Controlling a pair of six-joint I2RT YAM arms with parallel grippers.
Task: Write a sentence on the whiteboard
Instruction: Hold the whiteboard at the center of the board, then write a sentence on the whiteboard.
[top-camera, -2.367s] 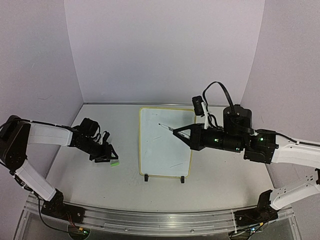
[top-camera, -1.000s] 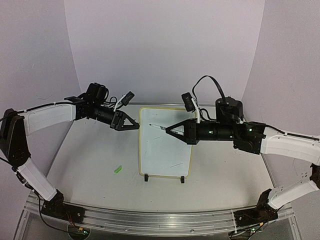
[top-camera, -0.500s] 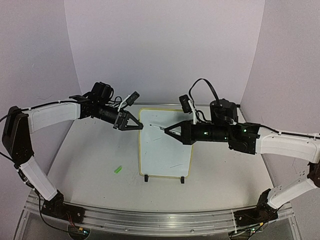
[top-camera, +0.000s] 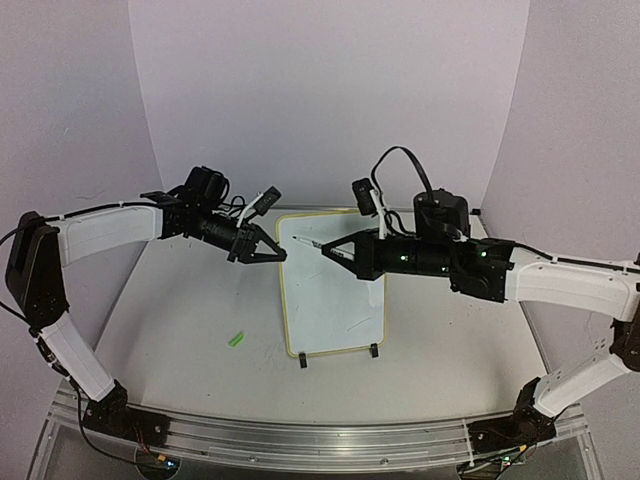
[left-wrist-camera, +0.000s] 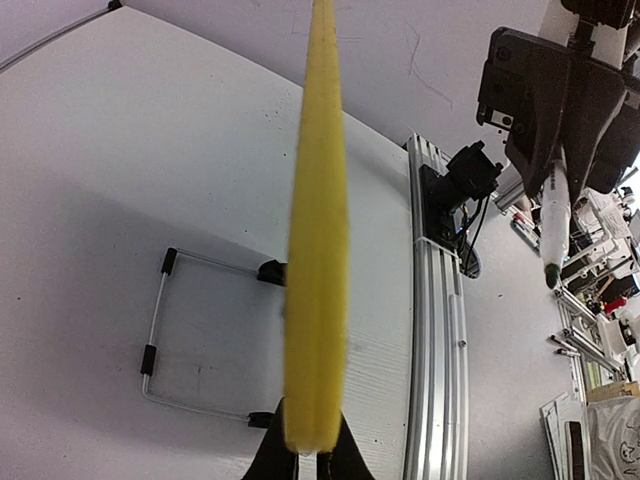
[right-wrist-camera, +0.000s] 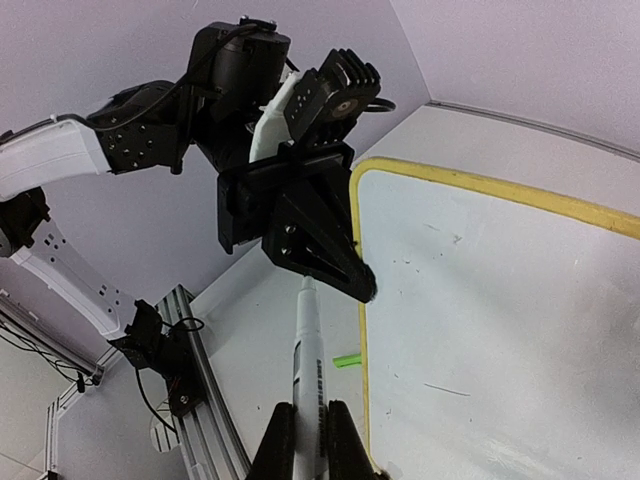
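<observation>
From above, the board (top-camera: 335, 300) is seen at mid-table, its long axis running near to far, its feet at the near end. Its left frame, close to the far corner, is pinched by the shut left gripper (top-camera: 280, 257). A marker (top-camera: 315, 244) is clamped in the right gripper (top-camera: 338, 251), with the tip pointed left and far over the board's far-left corner. The writing face therefore lies near and right of the tip. Only faint strokes are made out on it, and no words. A green cap (top-camera: 235, 339) lies on the table (top-camera: 180, 320), left of the board and well apart from it.

In the left wrist view, the yellow frame (left-wrist-camera: 318, 250) is seen edge-on, gripped between the fingers at the bottom. The marker (left-wrist-camera: 553, 225) hangs to the right, apart from that edge.

In the right wrist view, the marker (right-wrist-camera: 308, 365) is held between narrow jaws, and its tip is in front of the left gripper (right-wrist-camera: 362, 290) at the frame. The white face (right-wrist-camera: 500, 320) spreads to the right. Contact of tip and face cannot be told. The right arm is judged to be the one placed for the first stroke, with the board steadied by the left.
</observation>
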